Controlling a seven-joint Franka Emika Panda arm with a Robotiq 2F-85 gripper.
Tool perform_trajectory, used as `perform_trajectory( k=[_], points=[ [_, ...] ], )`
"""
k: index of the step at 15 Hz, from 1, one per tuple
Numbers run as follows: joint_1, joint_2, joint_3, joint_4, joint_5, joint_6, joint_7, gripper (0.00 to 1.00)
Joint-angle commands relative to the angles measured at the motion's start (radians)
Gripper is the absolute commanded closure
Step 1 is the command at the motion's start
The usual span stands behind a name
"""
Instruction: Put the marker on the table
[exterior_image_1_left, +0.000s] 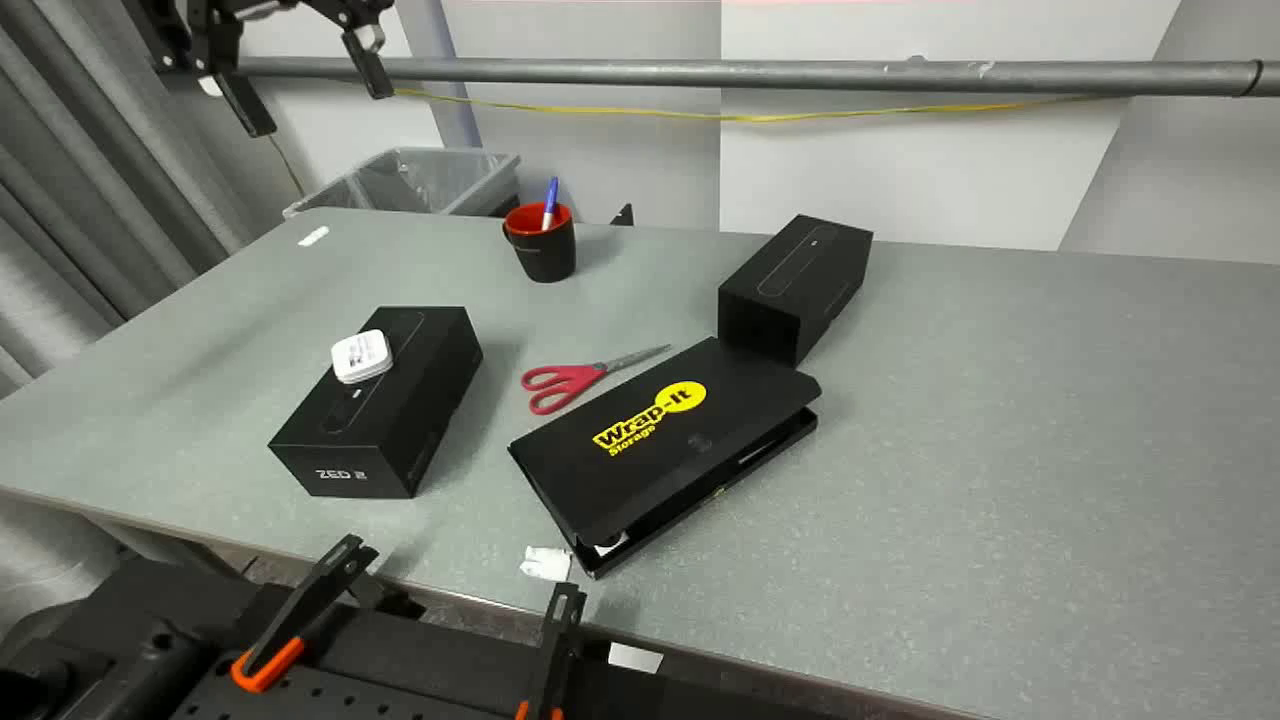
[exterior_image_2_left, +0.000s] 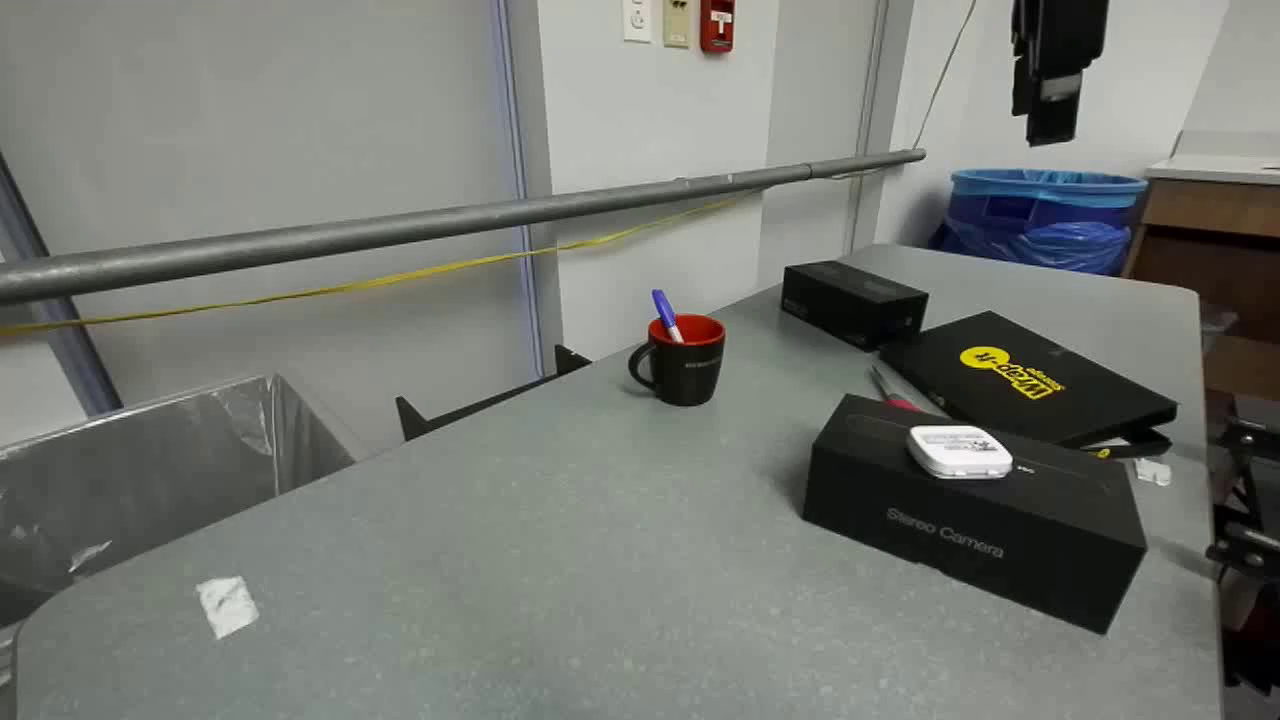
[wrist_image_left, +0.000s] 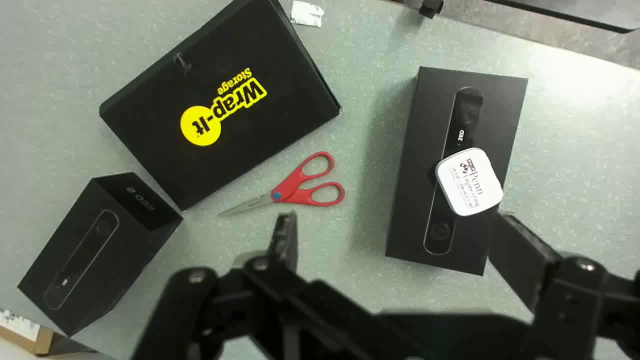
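The blue marker stands tilted in a black mug with a red inside, in both exterior views (marker (exterior_image_1_left: 550, 202), (exterior_image_2_left: 665, 312); mug (exterior_image_1_left: 547, 258), (exterior_image_2_left: 690, 372)). Its blue end sticks up above the rim and its paler lower part is partly hidden in the mug. The mug sits on the grey-green table (exterior_image_1_left: 1000, 430) near its back edge. My gripper (exterior_image_1_left: 318, 106) is open and empty, high above the table. It also shows at the top of an exterior view (exterior_image_2_left: 1052, 125). In the wrist view my open fingers (wrist_image_left: 397, 222) hang over the table; marker and mug are out of view.
A black box (exterior_image_1_left: 390, 390) with a white case (exterior_image_1_left: 362, 356) on it stands at the front. Red-handled scissors (exterior_image_1_left: 565, 385), a Wrap-It box (exterior_image_1_left: 665, 440) and another black box (exterior_image_1_left: 795, 285) lie further along. A pipe (exterior_image_1_left: 600, 70) runs behind. A bin (exterior_image_1_left: 430, 175) stands beyond the edge.
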Motion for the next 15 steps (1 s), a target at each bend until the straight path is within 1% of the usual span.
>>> perform_trajectory(
  k=[1,6,7,8,10,13,15],
  points=[
    [0.024,0.002,-0.023,0.001,-0.005,-0.002,0.005,0.0],
    [0.024,0.002,-0.023,0.001,-0.005,-0.002,0.005,0.0],
    [0.027,0.002,-0.026,0.0,0.0,-0.01,-0.016,0.0],
    [0.026,-0.002,-0.032,-0.009,-0.002,0.015,-0.028,0.0],
    [0.013,0.017,-0.048,-0.01,-0.042,0.082,-0.053,0.0],
    [-0.012,0.092,-0.096,0.017,-0.047,0.245,-0.07,0.0],
    [-0.024,0.151,-0.128,0.049,-0.023,0.342,-0.072,0.0]
  ],
)
